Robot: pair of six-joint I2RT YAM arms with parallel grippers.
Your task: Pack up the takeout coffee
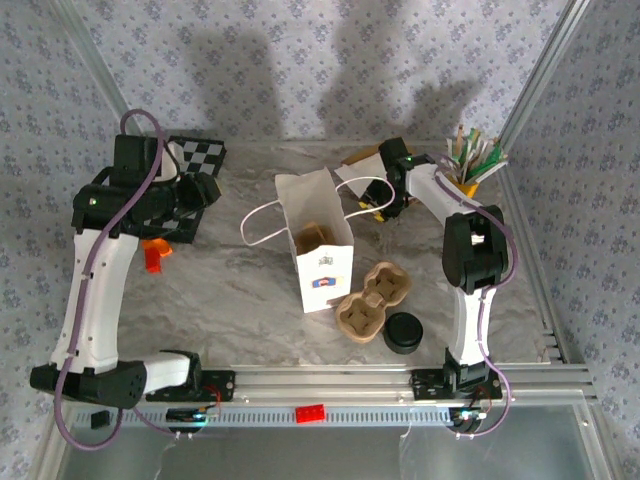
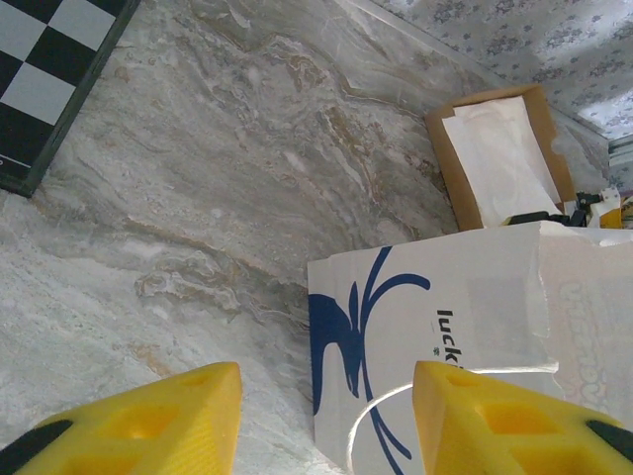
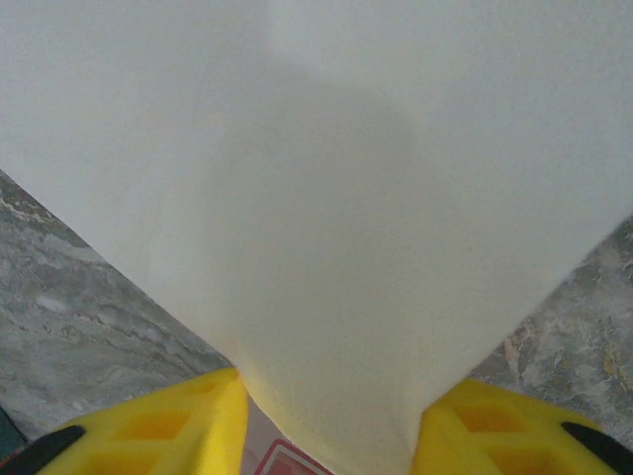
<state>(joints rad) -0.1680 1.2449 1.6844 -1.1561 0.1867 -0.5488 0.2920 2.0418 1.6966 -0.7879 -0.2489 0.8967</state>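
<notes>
Bag (image 1: pixel 322 250) stands mid-desk, apparently with one carrier inside. Second carrier (image 1: pixel 373 302) and black cup (image 1: pixel 403 332) wait near the front edge, unpacked. Left gripper (image 2: pixel 326 416): jaws released, empty. Right gripper (image 3: pixel 331 430): jaws straddle a white sheet (image 3: pixel 326 198); grasp cannot be told.

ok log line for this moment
left gripper open, empty | right gripper white paper between fingers | bag upright | cup carrier beside bag

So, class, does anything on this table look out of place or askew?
The black cup stands loose on the table beside the carrier. The carrier lies at a slant, outside the bag. Nothing looks spilled or torn.
</notes>
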